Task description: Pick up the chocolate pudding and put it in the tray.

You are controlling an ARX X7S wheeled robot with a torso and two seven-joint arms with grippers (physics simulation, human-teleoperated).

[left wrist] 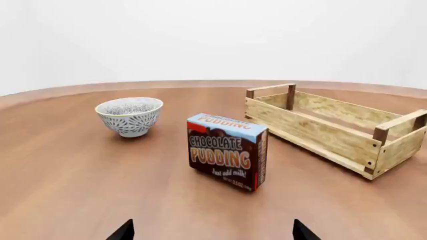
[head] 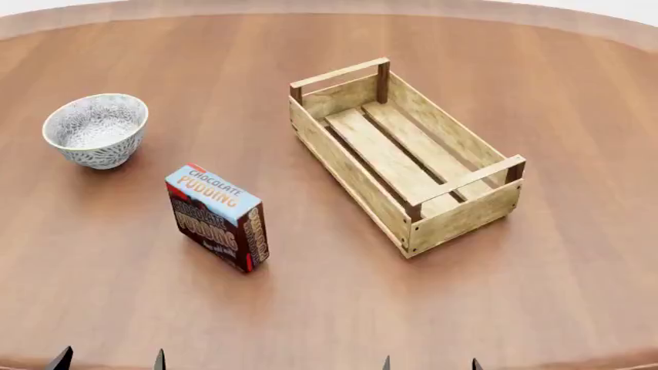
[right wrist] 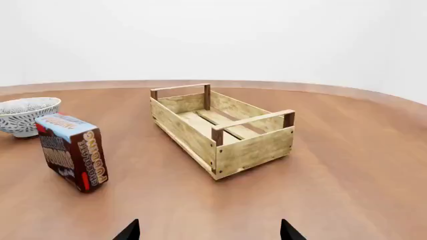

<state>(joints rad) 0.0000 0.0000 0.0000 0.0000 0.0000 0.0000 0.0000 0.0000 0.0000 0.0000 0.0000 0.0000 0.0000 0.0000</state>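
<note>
chocolate pudding (head: 217,218) upright on table (head: 308,308), between bowl (head: 95,129) and tray (head: 403,155), touching neither; left gripper (head: 108,360) and right gripper (head: 430,363) both spread wide, empty, at near edge

The chocolate pudding (head: 217,218), a brown carton with a light-blue top, stands upright on the surface. The slatted wooden tray (head: 404,157) sits apart at its 2 o'clock.
</note>
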